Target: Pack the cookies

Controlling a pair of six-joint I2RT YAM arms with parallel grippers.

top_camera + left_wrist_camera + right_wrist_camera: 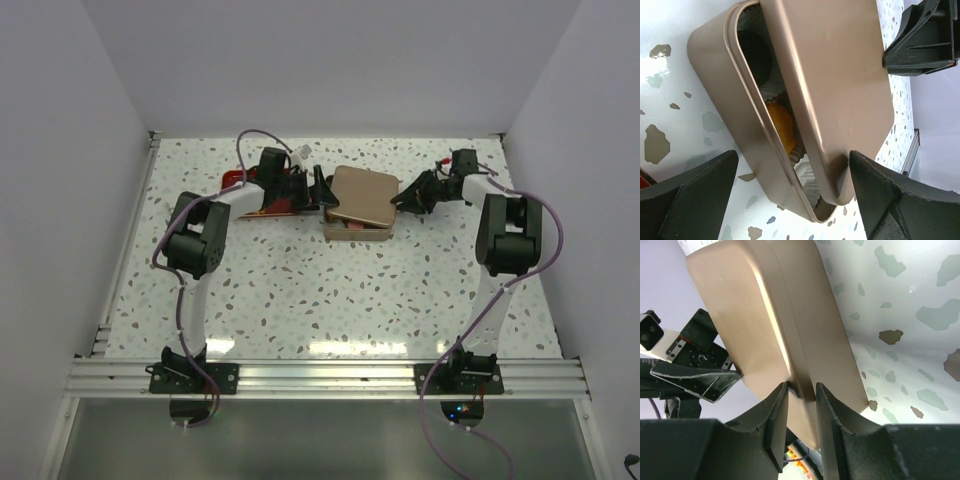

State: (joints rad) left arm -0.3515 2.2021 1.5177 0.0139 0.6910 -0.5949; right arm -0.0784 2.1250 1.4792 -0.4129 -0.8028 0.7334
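Right gripper (801, 401) pinches the lid (735, 305) at its right edge; left gripper (792, 192) stands wide open at the box (715, 65) left end. Cookies (780, 125) (one orange, one dark showing) lie inside, far centre.

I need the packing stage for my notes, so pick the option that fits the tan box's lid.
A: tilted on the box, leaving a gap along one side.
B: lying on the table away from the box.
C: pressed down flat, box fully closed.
A: in the left wrist view the lid tilts over the box, the gap showing an orange cookie inside, while the right fingers pinch the lid's edge.
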